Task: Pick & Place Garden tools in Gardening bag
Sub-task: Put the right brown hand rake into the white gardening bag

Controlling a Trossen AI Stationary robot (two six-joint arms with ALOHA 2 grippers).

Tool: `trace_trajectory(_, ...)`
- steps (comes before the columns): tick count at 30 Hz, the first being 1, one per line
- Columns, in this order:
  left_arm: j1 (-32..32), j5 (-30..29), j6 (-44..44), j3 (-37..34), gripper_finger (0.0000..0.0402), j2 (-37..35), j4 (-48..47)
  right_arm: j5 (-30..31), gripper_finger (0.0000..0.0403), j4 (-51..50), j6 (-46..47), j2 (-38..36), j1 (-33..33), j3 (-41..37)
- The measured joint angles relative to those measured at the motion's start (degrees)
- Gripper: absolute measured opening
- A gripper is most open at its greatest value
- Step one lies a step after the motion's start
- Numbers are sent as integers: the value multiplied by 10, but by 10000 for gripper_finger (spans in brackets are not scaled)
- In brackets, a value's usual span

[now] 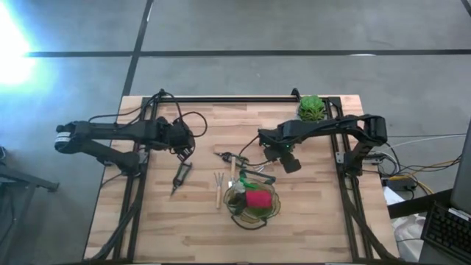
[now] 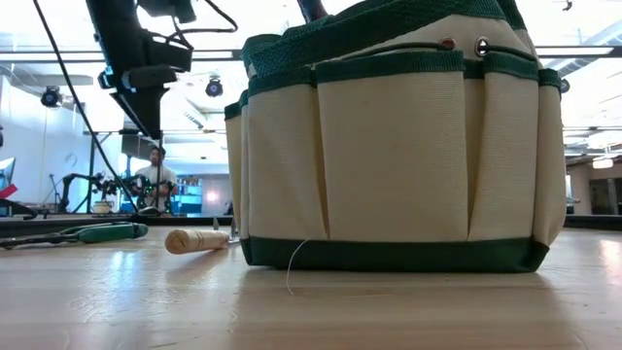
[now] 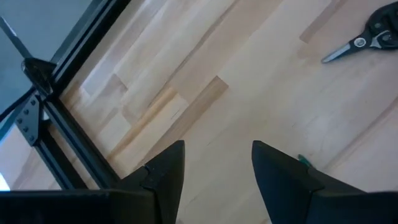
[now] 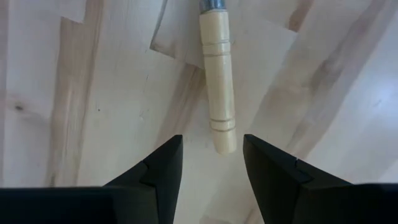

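Starting at the left, the left gripper (image 1: 180,144) hangs with its jaws apart and empty, above the pruners (image 1: 179,177) on the table. Further right, the right gripper (image 4: 211,163) also stands apart and empty over a wooden handle (image 4: 217,81). This handle looks light, stiff and smooth, so I would clamp across its middle. Just beside stands the soft gardening bag (image 1: 252,203).

One camera looks straight down on the whole tabletop (image 1: 309,221), one sits low right beside the bag (image 2: 394,146), and two wrist cameras look closely at the wood.
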Motion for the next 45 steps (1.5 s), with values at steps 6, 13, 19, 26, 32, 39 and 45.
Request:
trace_trajectory(6,0,0,-5,0,188,0,0,0,155,46,-13,-1,0,-44)
trace_trajectory(13,0,0,-6,2,188,0,1,3,145,118,-18,-1,0,-72)
trace_trajectory(19,0,3,-10,4,188,0,2,3,145,123,-16,-1,0,-84)
trace_trajectory(26,0,5,-7,4,188,0,2,3,138,151,-12,-1,0,-115)
trace_trajectory(32,0,5,-8,4,188,0,6,3,108,174,4,-4,-1,-131)
trace_trajectory(39,0,7,-8,4,188,0,9,5,51,177,32,-3,-2,-127)
trace_trajectory(45,0,12,-8,4,188,0,8,16,51,124,68,-2,-2,-103)
